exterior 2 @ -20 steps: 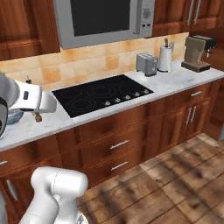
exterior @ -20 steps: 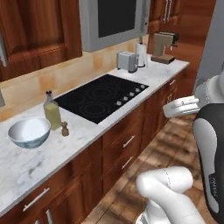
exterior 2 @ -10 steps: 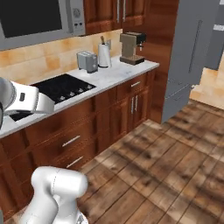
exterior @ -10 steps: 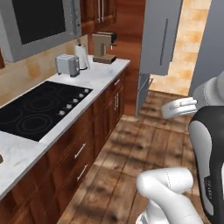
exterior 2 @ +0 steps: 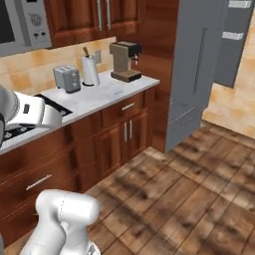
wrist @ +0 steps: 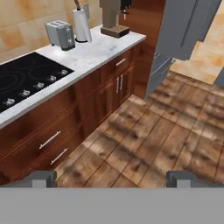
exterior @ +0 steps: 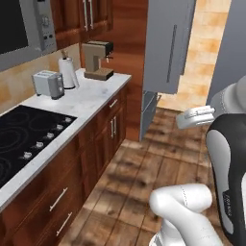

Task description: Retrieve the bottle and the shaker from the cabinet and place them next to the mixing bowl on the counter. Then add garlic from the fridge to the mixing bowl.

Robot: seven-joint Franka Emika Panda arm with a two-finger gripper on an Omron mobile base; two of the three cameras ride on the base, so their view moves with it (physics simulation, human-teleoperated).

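One fridge (exterior 2: 191,74) handle (exterior 2: 200,60) runs vertically (door open).

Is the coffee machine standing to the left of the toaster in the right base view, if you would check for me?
No, the coffee machine stands right of the toaster, beyond the paper towel roll.

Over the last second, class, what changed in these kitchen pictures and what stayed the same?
The base drove and turned right along the counter, so the whole view shifted: bowl, bottle and shaker passed out of frame, and the fridge came into view ahead. Nothing was gripped or released. The end effector stayed open and empty; the toaster and coffee machine kept their places.
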